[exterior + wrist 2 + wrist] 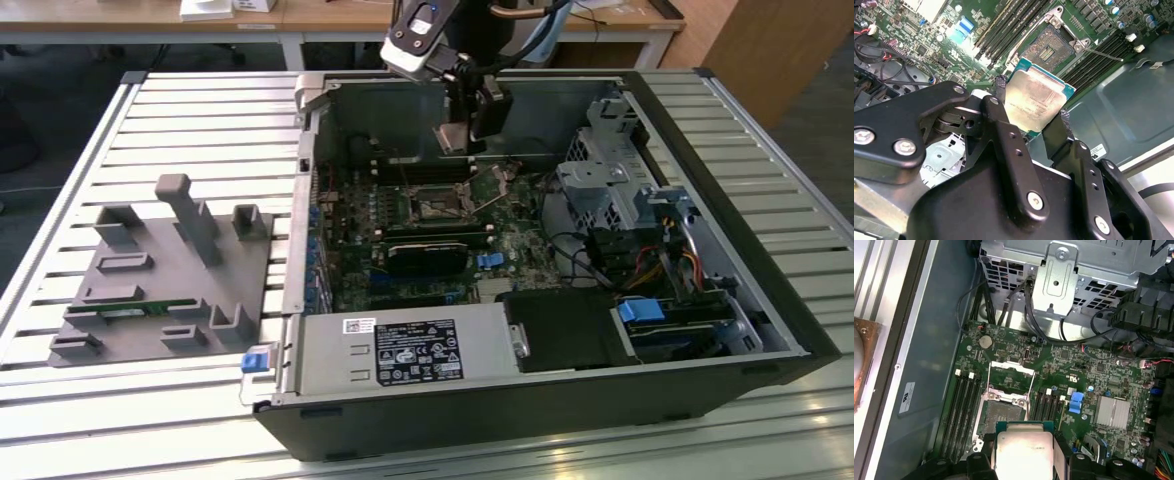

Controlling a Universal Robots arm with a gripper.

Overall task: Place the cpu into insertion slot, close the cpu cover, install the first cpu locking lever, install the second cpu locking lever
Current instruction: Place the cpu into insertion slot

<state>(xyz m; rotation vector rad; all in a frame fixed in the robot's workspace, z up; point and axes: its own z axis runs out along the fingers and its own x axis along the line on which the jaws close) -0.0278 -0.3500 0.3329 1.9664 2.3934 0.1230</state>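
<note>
Gripper [1032, 101] clamped on the cpu [1039, 95] (silver-grey top showing), aloft near the open insertion slot [1054, 47].

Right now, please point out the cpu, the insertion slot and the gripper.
the cpu [1024, 455]: first wrist view, middle of its metal top.
the insertion slot [1001, 416]: first wrist view, its contact field.
the gripper [1032, 104]: second wrist view, midway between its fingertips.

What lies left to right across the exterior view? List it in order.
Grey parts fixture → gripper shut on the cpu → metal drive cage → computer case's right wall.
</note>
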